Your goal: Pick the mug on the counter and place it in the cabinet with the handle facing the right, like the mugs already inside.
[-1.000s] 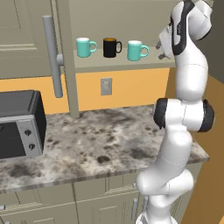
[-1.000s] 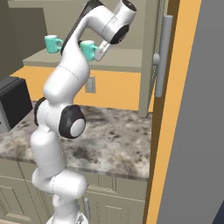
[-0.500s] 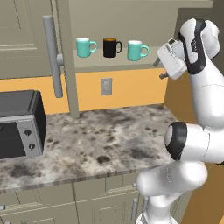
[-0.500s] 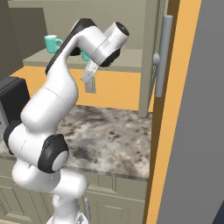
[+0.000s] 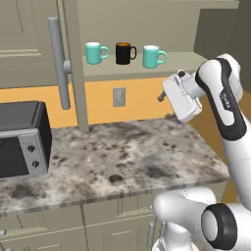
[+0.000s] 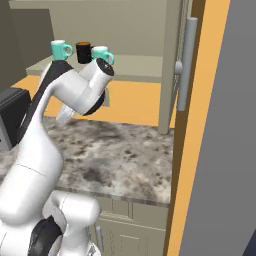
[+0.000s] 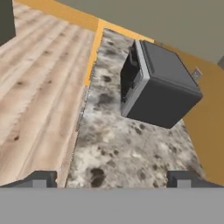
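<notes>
Three mugs stand in a row on the open cabinet's shelf [image 5: 188, 61]: a teal mug [image 5: 95, 52] on the left, a black mug [image 5: 125, 53] in the middle, and the teal mug [image 5: 153, 56] [image 6: 101, 53] on the right. All three handles point right in the left base view. My gripper [image 5: 164, 106] hangs below and right of the shelf, apart from the mugs, over the speckled counter [image 5: 122, 157]. In the hand view the gripper [image 7: 111, 181] is open, its fingertips [image 7: 40, 179] wide apart with nothing between them.
A dark microwave [image 5: 20, 139] [image 7: 158, 85] sits at the counter's left end. The cabinet door [image 5: 72, 63] stands open with its long grey bar [image 5: 58, 62]; another bar [image 6: 185, 61] is on the right door. A wall outlet [image 5: 118, 96] lies under the shelf. Wood floor [image 7: 39, 87] runs along the counter front.
The hand has drawn back from the right teal mug, dropped below shelf level and turned down toward the counter. The three mugs have stayed put.
</notes>
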